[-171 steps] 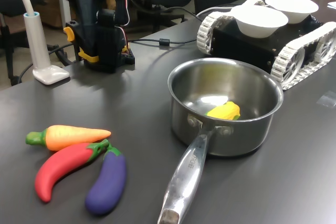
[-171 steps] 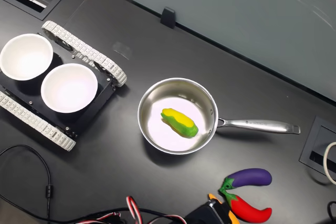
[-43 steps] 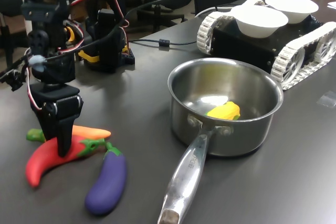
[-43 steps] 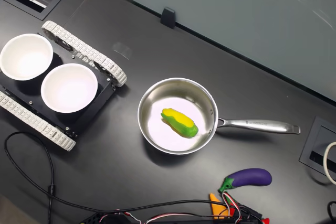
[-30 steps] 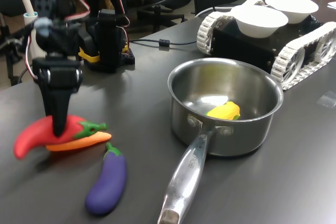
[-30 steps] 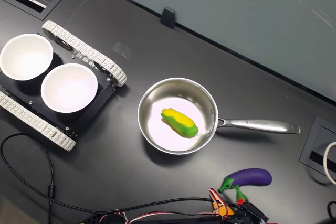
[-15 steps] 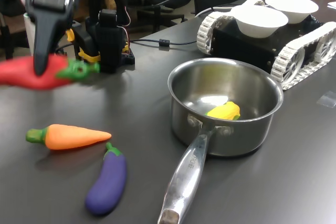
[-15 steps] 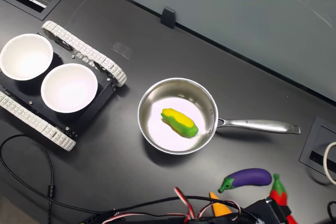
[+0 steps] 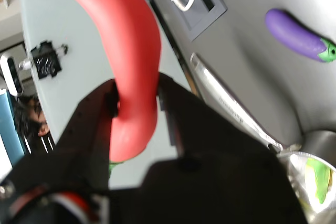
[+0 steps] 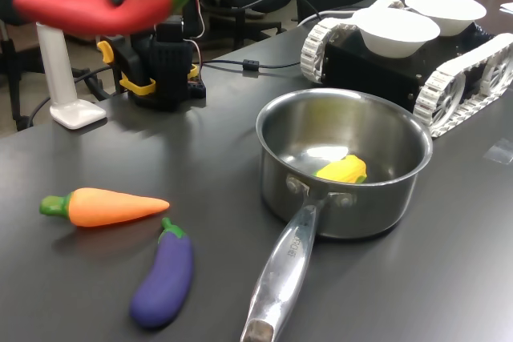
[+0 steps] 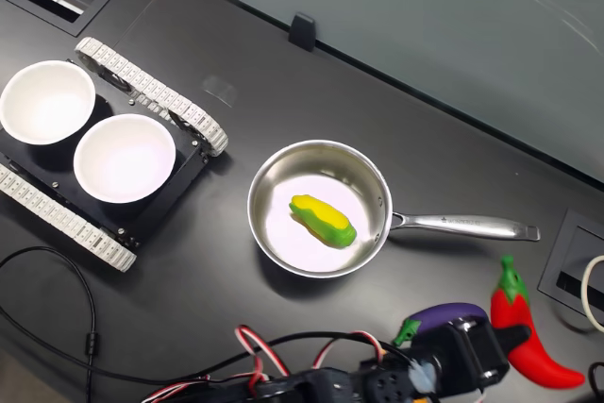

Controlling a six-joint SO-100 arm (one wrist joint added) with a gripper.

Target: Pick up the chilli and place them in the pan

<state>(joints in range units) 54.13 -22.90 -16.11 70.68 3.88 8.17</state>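
jaws clamped on the glossy, curved red chilli (image 9: 134,61), green-capped, held aloft

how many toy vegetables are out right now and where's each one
4: chilli held aloft in the tool; carrot and eggplant on the table; a yellow-green one in the pan. None seems hidden.

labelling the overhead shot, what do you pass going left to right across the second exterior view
two white bowls on the tracked vehicle → pan with a yellow-green toy inside → pan handle → chilli held aloft. The eggplant is partly hidden by the arm, so left out.
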